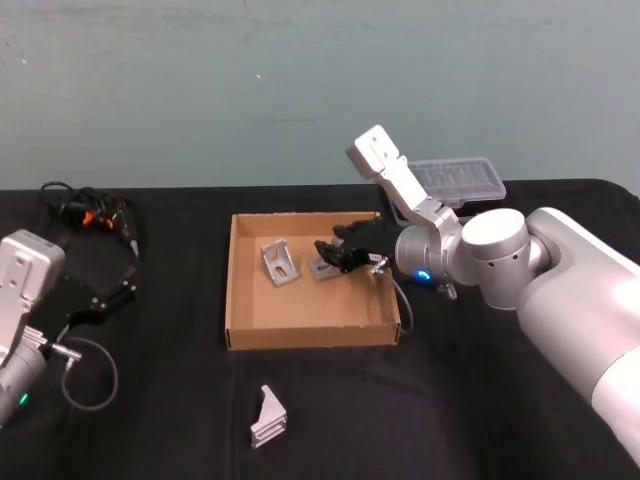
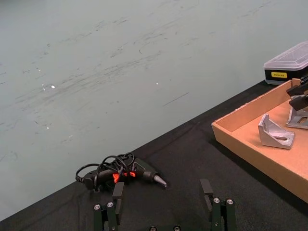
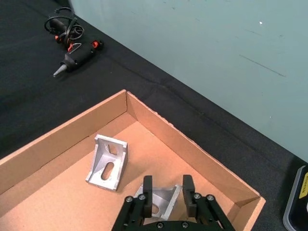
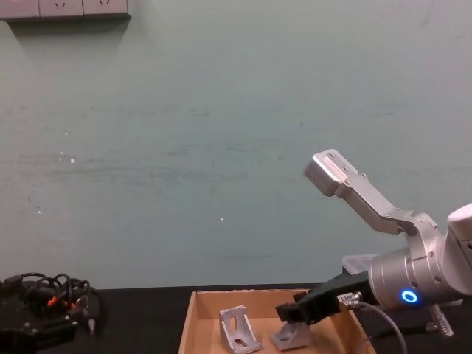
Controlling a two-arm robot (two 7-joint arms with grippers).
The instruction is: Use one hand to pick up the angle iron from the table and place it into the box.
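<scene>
Placement: the right gripper [image 3: 168, 186], low in the box [image 3: 62, 137], is letting go of an angle iron [image 3: 162, 198]; next, lift. The left gripper [image 2: 162, 187] idles, fingers apart.

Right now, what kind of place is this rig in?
Likely a robotics lab bench: a black table against a scuffed wall, metal angle irons in a cardboard box, a corded hand tool. The right gripper is releasing one in the box; the left gripper is parked at the table's left.
</scene>
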